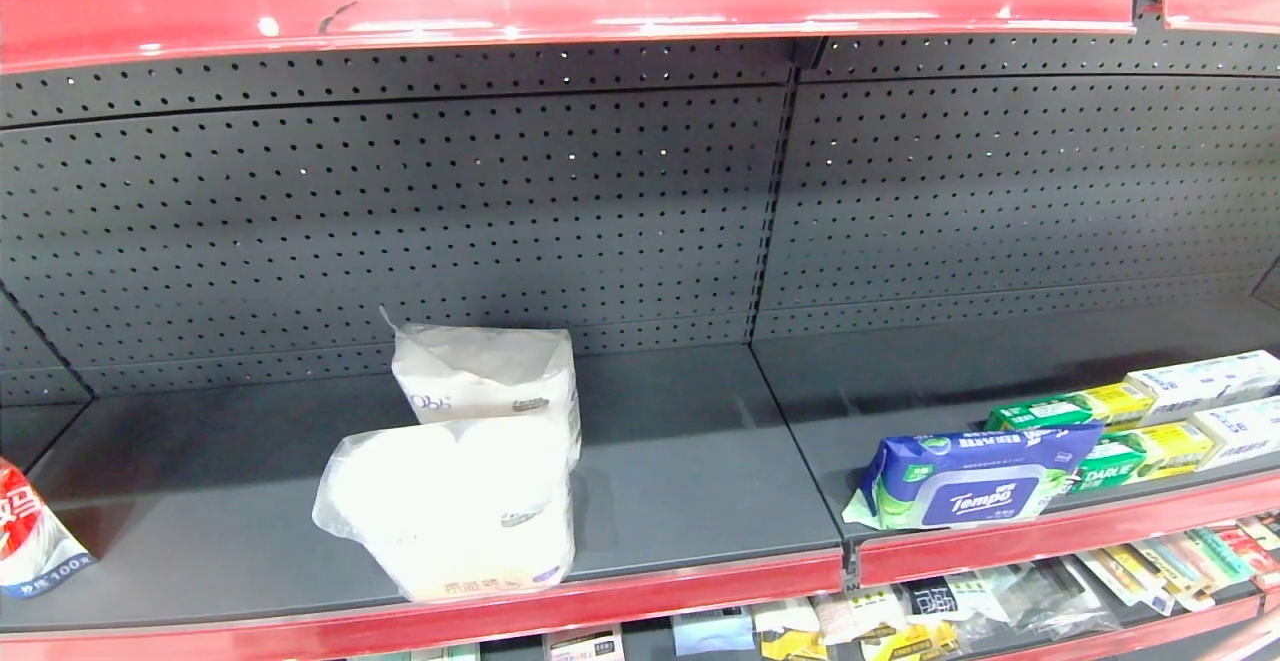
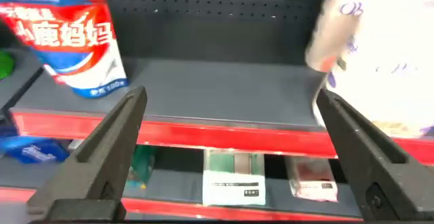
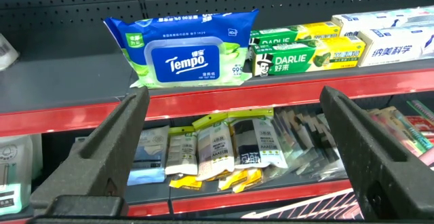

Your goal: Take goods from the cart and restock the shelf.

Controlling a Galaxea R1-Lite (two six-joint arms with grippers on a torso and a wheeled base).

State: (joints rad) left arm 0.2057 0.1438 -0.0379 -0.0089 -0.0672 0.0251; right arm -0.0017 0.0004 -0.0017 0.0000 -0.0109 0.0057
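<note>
On the grey shelf two white packs are seen at the left bay: the front white pack stands at the red lip, and the rear white pack stands just behind it, touching or nearly so. A blue wipes pack and green toothpaste boxes are laid along the right bay, and a red-and-white bag is set at the far left.

Nothing is held by either arm, so a fresh good is judged to be the step in hand. It is best gripped across its middle, so that a soft pack is not left sagging. The bare board between the white packs and the wipes pack is the likely spot. The load should be lifted over the red lip and set down well back from it, without the standing packs being nudged.

The left gripper is held low before the shelf's front edge, between the bag and a white pack, with its jaws spread wide and empty. The right gripper is levelled at the edge beneath the wipes pack, likewise fully spread and empty.
</note>
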